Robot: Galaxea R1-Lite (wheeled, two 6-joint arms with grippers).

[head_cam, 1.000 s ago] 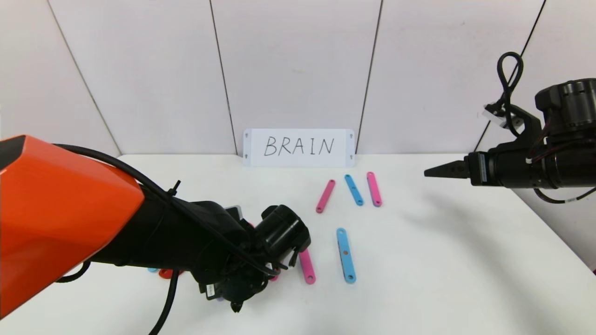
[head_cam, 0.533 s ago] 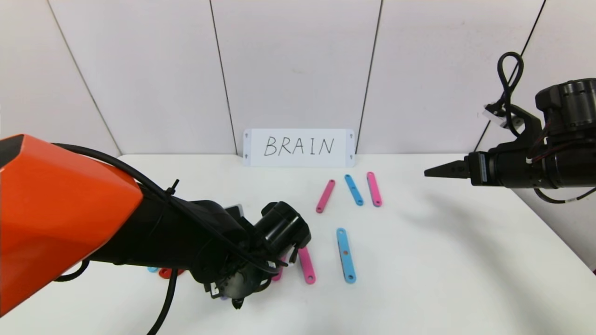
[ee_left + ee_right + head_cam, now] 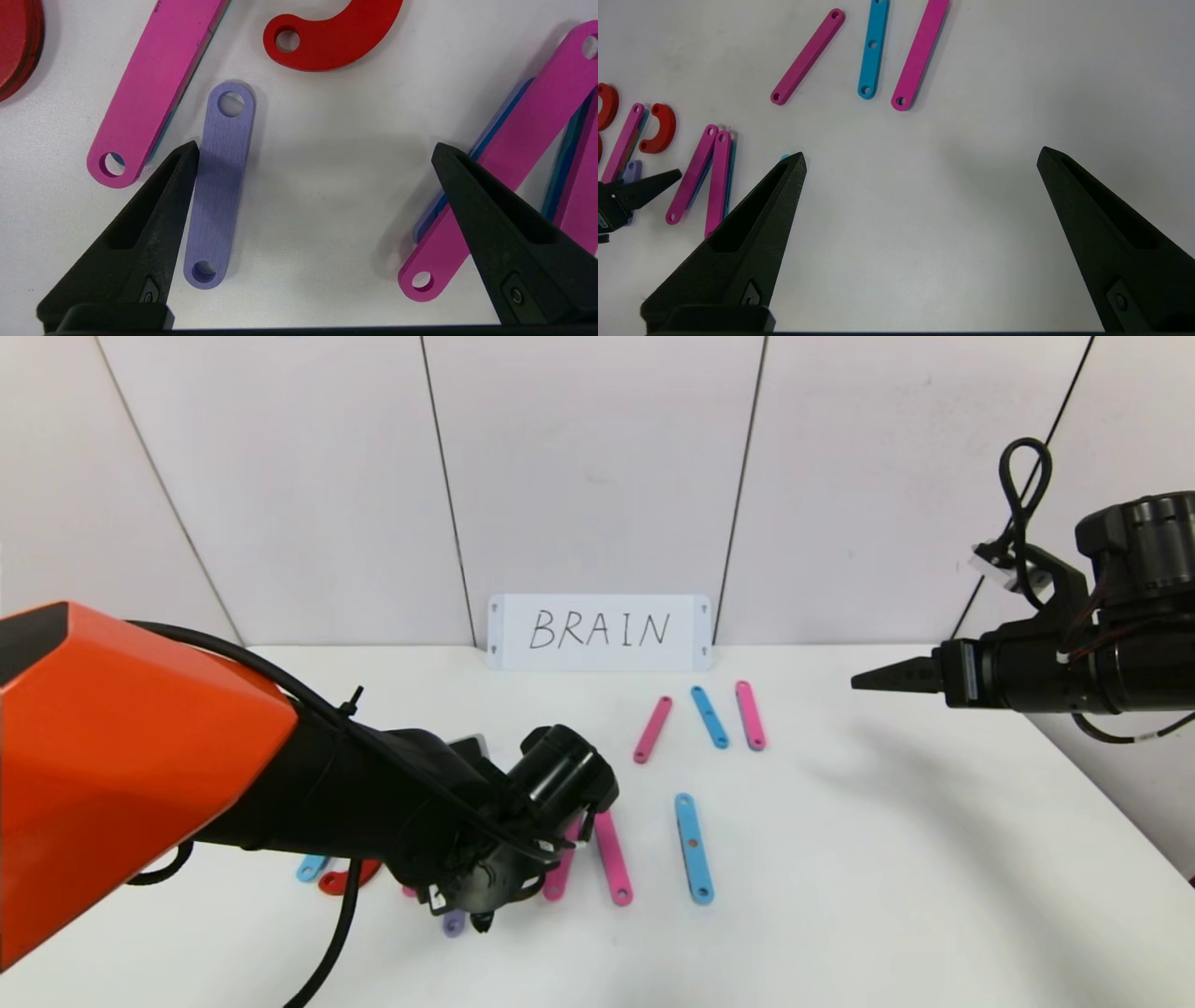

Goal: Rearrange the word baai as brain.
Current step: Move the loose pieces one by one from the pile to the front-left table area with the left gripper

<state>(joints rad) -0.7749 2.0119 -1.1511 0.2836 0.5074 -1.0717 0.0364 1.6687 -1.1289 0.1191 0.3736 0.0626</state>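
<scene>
The left arm, with its orange shell and black forearm, reaches low across the near left part of the white desk (image 3: 887, 859), wrist bent down so that the left tool (image 3: 315, 154) points at the surface. Its two black fingers (image 3: 154, 210) are spread wide and hold nothing. Between them lies bare desk; a short flat purple plastic strip with a hole at each end (image 3: 219, 186) lies flat just beside one finger, whose edge overlaps the strip in the wrist view; whether they touch I cannot tell. Near it are a long pink holed strip (image 3: 156, 88) stacked on a blue one, a red C-shaped plastic arc (image 3: 336, 37), and, by the other finger, a slanted pink strip (image 3: 495, 172) resting on a blue strip.

In the head view the arm hides most of these pieces; two pink strips (image 3: 611, 859) leaning into a peak show just right of the wrist. Farther right lies a single light-blue holed strip (image 3: 694, 848), and behind it three strips set as an N: pink (image 3: 653, 729), light-blue (image 3: 709, 717), pink (image 3: 750, 715). A white card handwritten "BRAIN" (image 3: 599, 632) stands against the back wall.

The right arm is held level, high over the desk's right edge, well apart from the pieces. The right tool (image 3: 920, 158) is spread wide and empty.
</scene>
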